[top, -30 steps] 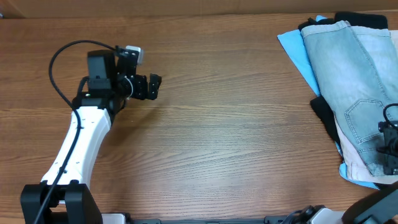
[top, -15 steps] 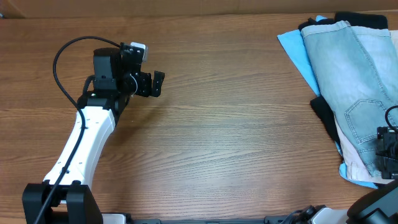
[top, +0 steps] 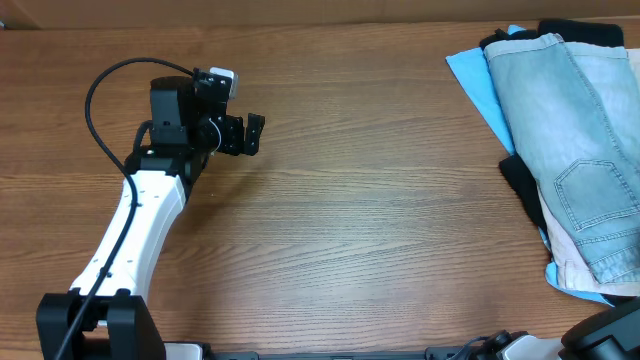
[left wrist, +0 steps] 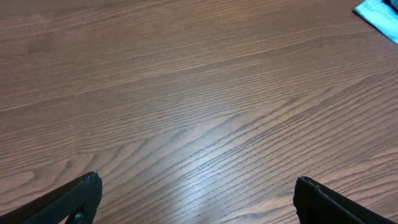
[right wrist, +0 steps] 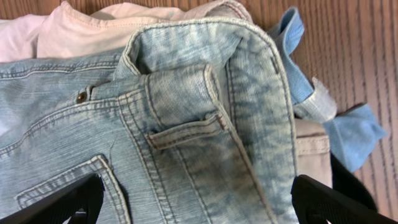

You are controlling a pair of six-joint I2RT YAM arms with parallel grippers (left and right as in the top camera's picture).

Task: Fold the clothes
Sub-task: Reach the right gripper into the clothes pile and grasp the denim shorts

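The light-blue denim shorts lie folded on top of a pile at the right edge of the table, over a beige garment, a black one and a sky-blue one. In the right wrist view the shorts' waistband and back pocket fill the frame, with my right gripper open just above the denim. The right gripper is out of the overhead view. My left gripper is open and empty over bare wood at the far left; it also shows in the left wrist view.
The wooden table stretches between the left arm and the pile. The left arm's white link and black cable lie at the left. A corner of the sky-blue garment shows far off in the left wrist view.
The right gripper, seen earlier at the lower right over the shorts, has left the overhead view. The left arm shifted slightly up and right, then stayed still.
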